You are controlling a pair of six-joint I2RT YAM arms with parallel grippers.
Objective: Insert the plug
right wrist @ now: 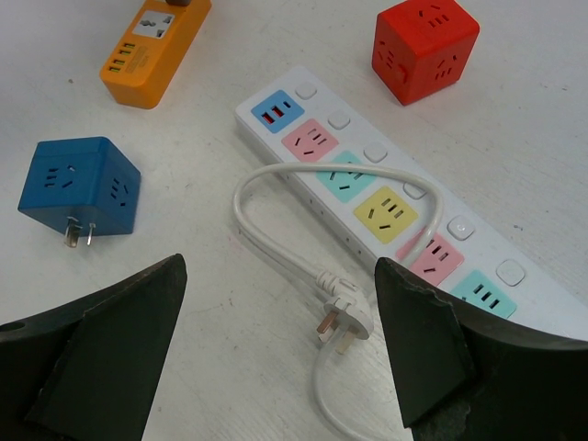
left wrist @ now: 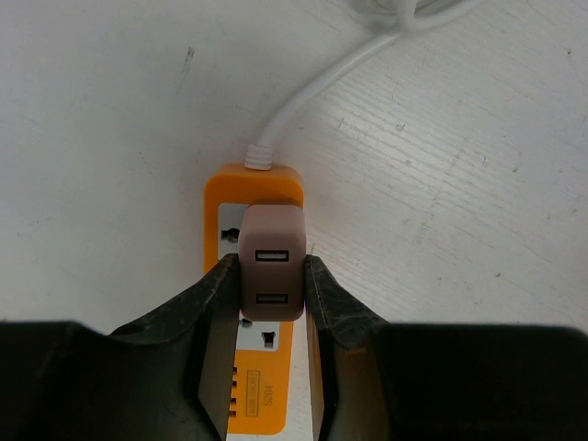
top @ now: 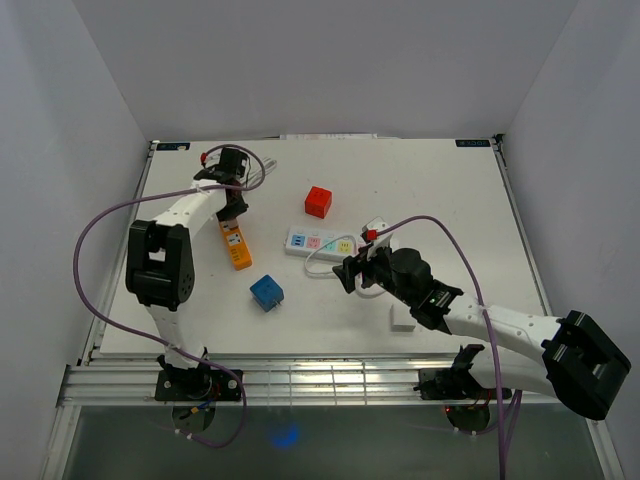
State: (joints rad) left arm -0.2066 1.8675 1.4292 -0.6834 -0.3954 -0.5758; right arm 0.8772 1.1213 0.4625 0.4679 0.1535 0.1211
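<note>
My left gripper [left wrist: 273, 285] is shut on a brown USB charger plug [left wrist: 272, 262], which sits on the upper socket of the orange power strip [left wrist: 257, 367]. The top view shows that gripper [top: 232, 207] over the orange strip [top: 237, 247] at the table's left. My right gripper [right wrist: 280, 335] is open and empty above a white three-pin plug [right wrist: 347, 314] lying on its looped white cord. Just beyond it lies the white power strip [right wrist: 386, 197] with coloured sockets. In the top view the right gripper [top: 358, 272] is just in front of that strip [top: 320, 242].
A blue cube adapter [top: 266, 292] lies front of centre, also in the right wrist view [right wrist: 80, 193]. A red cube adapter [top: 318, 201] sits behind the white strip. A white block [top: 403, 318] lies under the right arm. A white cord [left wrist: 349, 69] leaves the orange strip.
</note>
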